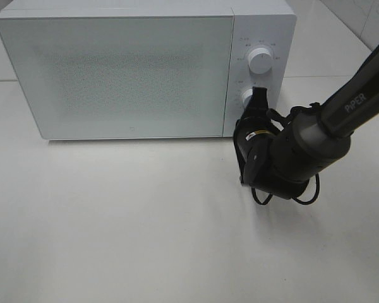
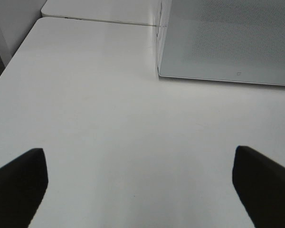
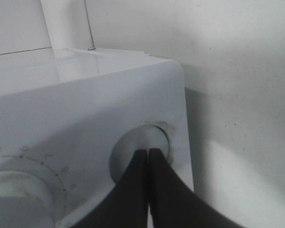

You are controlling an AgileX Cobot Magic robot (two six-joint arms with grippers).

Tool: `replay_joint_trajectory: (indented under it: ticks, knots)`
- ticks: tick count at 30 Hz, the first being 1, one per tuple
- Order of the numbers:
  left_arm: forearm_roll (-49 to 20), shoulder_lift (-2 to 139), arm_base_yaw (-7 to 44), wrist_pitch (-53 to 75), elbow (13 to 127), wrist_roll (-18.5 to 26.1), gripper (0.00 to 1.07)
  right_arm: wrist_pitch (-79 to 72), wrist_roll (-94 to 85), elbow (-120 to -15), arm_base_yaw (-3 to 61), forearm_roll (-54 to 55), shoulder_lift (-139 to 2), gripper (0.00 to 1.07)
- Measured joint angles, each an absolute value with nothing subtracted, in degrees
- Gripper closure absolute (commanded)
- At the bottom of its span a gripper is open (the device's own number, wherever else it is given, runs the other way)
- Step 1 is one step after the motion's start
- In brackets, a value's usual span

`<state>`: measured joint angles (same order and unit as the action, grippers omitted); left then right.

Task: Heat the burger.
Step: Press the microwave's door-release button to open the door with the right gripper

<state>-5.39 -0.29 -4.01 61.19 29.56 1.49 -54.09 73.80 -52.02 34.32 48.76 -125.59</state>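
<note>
The burger is not in view in any frame. The white microwave (image 1: 132, 76) stands at the back of the table with its frosted door closed; nothing shows through it. My right gripper (image 1: 259, 96) is shut, and its joined fingertips touch the microwave's lower knob (image 1: 246, 98). In the right wrist view the two dark fingers (image 3: 133, 190) meet on that round knob (image 3: 133, 142), with the gripper (image 3: 148, 151) closed. My left gripper (image 2: 141, 190) is open and empty over bare table, facing the microwave's left front corner (image 2: 161, 71). It does not show in the exterior view.
The upper knob (image 1: 260, 60) sits above the lower one on the control panel. The white table (image 1: 114, 221) stretches in front of the microwave. A table seam (image 2: 99, 20) and the left table edge (image 2: 9, 66) show in the left wrist view.
</note>
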Motion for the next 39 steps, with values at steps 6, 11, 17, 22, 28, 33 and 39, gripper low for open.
replay_joint_trajectory:
  ticks: [6, 11, 17, 22, 28, 33, 39]
  knots:
    - [-5.39, -0.29, -4.01, 61.19, 29.56, 1.49, 0.09, -53.8, 71.85, -53.29, 34.21, 50.59, -125.99, 1.07]
    - [-5.39, -0.29, -4.01, 61.19, 29.56, 1.49, 0.09, -53.51, 69.73, -54.43, 33.58, 51.85, -126.22, 1.07]
    - [-5.39, -0.29, -4.01, 61.19, 29.56, 1.49, 0.09, -51.11, 68.53, -56.26, 33.06, 53.92, -126.8, 1.07]
    - [-5.39, -0.29, -4.01, 61.19, 29.56, 1.49, 0.09, -50.36, 67.55, -57.24, 33.12, 55.86, -126.8, 1.07]
    - [-5.39, -0.29, -4.01, 61.19, 29.56, 1.49, 0.09, -50.31, 66.69, -57.35, 33.12, 56.15, -126.8, 1.07]
    - [-5.39, -0.29, -4.01, 61.19, 29.56, 1.49, 0.09, -50.19, 66.63, -57.35, 33.12, 55.63, -126.8, 1.07]
    - [-5.39, -0.29, -4.01, 61.19, 29.56, 1.49, 0.09, -49.73, 66.69, -57.3, 33.12, 55.58, -126.74, 1.07]
